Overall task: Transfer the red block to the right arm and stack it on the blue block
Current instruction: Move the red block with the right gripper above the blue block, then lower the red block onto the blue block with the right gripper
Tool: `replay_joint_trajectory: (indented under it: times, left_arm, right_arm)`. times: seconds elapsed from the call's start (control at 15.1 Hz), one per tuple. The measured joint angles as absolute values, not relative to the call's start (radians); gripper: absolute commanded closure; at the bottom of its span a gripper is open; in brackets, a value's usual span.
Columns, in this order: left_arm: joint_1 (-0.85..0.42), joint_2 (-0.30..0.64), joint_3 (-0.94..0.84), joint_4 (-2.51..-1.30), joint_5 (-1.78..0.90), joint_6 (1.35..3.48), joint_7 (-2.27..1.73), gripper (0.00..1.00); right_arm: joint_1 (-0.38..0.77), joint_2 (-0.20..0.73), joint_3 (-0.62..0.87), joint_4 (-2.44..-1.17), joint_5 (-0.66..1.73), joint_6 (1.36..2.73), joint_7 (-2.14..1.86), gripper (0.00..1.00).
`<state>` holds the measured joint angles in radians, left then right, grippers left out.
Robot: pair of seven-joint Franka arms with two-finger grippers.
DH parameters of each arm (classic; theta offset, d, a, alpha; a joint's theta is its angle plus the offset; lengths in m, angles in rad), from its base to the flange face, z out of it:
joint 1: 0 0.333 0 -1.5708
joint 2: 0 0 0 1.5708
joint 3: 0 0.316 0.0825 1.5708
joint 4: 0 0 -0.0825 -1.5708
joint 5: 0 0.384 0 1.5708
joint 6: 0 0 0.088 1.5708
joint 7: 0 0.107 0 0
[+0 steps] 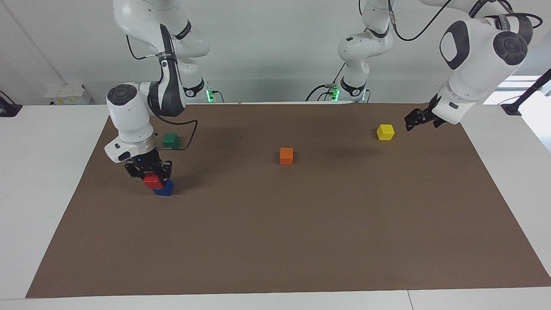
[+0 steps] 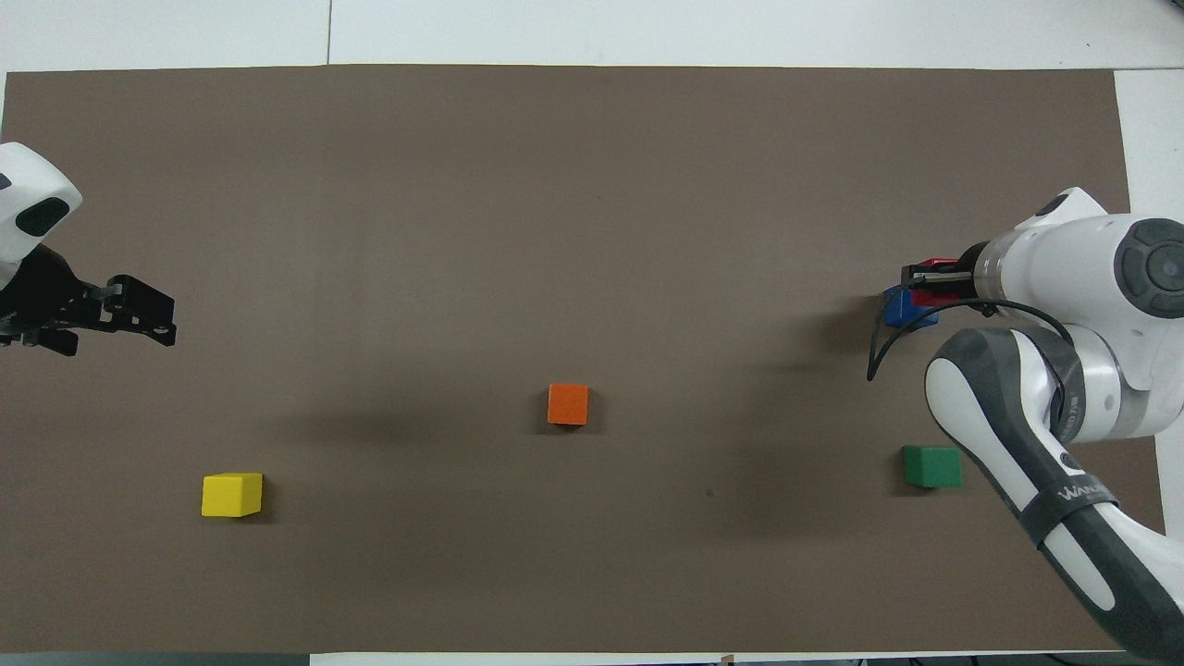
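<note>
Fingers [image 1: 140, 172] around red block [image 1: 153, 181]

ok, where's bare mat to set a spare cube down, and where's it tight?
Free: the wide strip of brown mat farther from the robots than every cube, and the stretch between orange cube and yellow cube. Tight: around the blue block, where the right gripper holds the red block over it, green cube close by.

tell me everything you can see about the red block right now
The red block is a small glossy bright red cube with plain faces. It sits gripped in the right claw, which is shut on it from above. It hangs slightly tilted over the blue block, at the right arm's end of the brown mat. Whether the two blocks touch cannot be told.
</note>
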<state>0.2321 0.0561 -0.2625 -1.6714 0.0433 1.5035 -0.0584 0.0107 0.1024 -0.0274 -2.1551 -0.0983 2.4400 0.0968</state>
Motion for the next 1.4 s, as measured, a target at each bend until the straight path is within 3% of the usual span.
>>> replay_joint_trajectory:
  times: [0.33,1.33,1.4]
  left_arm:
    - [0.160,0.054,-0.203,-1.671,0.043,1.494,-0.059,0.00]
    - [0.140,-0.003,-0.136,-1.681,0.019,1.591,-0.056,0.00]
    - [0.139,-0.001,-0.136,-1.681,0.019,1.591,-0.056,0.00]
  right_arm:
    - [-0.005,0.100,-0.028,-2.185,-0.098,2.441,0.100,1.00]
    - [-0.007,0.146,-0.025,-2.162,-0.096,2.398,0.163,1.00]
    - [-0.007,0.153,-0.026,-2.143,-0.090,2.368,0.164,0.88]
